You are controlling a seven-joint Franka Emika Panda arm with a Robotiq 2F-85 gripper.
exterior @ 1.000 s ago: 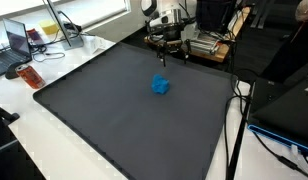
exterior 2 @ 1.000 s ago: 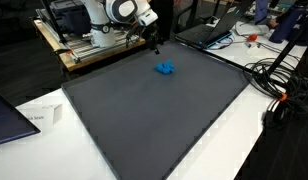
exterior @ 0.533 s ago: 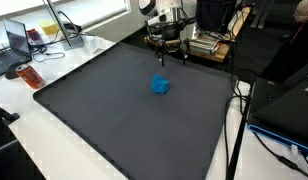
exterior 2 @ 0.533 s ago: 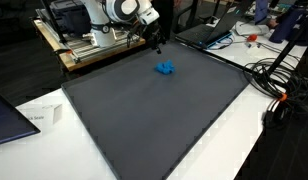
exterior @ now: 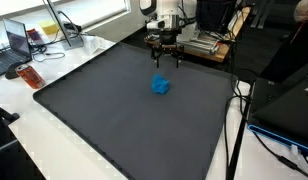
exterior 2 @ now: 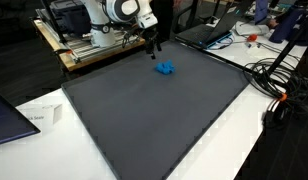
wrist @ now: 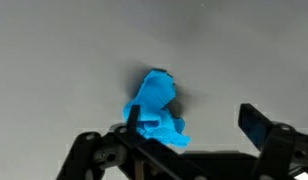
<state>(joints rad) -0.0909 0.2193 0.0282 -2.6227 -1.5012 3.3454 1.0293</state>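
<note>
1. At the left edge in an exterior view, an orange-red drink can stands on the white table [exterior: 54, 135], well apart from the arm.
2. A dark grey square mat [exterior: 104, 115] fills the middle. A small crumpled bright-blue object [exterior: 160, 86] sits on its far half and has not moved.
3. Just beyond it hangs the black two-finger gripper [exterior: 166, 58], jaws spread wide and empty. Over the last second it has eased slightly lower and nearer the blue object, without touching it.
</note>
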